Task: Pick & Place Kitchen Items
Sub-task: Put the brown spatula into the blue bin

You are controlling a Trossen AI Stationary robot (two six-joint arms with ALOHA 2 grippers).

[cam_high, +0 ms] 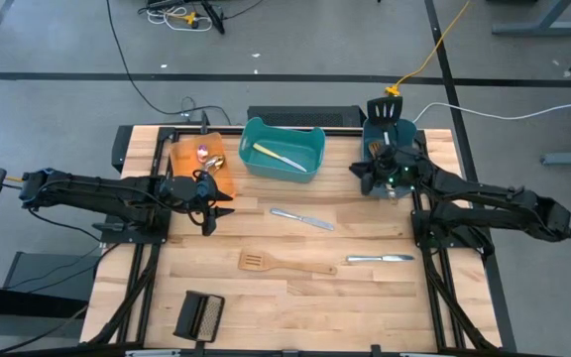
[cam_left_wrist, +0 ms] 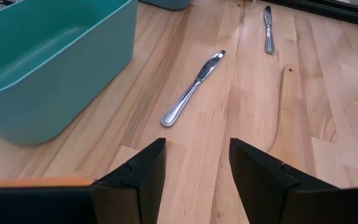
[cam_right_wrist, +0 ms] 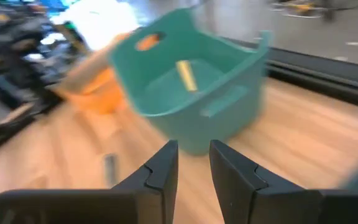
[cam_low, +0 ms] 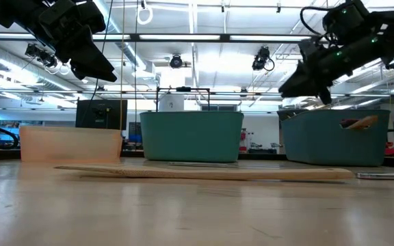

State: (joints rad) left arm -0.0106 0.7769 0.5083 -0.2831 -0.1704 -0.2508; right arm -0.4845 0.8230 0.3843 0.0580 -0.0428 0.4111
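**High view: three utensils left on the wood, both arms aloft**

High view, reading from the left: the left gripper [cam_high: 209,206] hangs over the near edge of the shallow orange bin [cam_high: 182,162], its fingers [cam_left_wrist: 143,171] parted with nothing between them. Small spoons [cam_high: 209,156] lie in that bin. Next comes the teal rectangular bin [cam_high: 284,149] holding a pale utensil [cam_high: 278,157]. On the wooden table [cam_high: 365,307] lie a silver table knife [cam_high: 301,218], a wooden slotted spatula [cam_high: 285,264] and a second silver knife [cam_high: 379,259]. Near the front edge sits a black ribbed rectangular block [cam_high: 198,317]. At the right, the right gripper [cam_high: 373,169] hovers beside a darker teal bin [cam_high: 393,139] from which a black slotted spatula [cam_high: 385,111] and a second wooden spatula [cam_high: 392,90] stand up; its fingers [cam_right_wrist: 162,168] are parted and hold nothing.

The risks I see: the knives lie flat and thin, so a descent that stops short could close on air, and one that goes too deep could drive the fingertips into the wood. Their smooth steel could also slip or pivot in a pinch. A grip far from the long spatula's middle may let it tilt and catch a bin wall.

Hard to make out: the right wrist view is blurred, so what lies in the bin ahead of it is unclear. The low view hides one of the knives almost entirely behind the spatula, and the exact number of spoons cannot be told.
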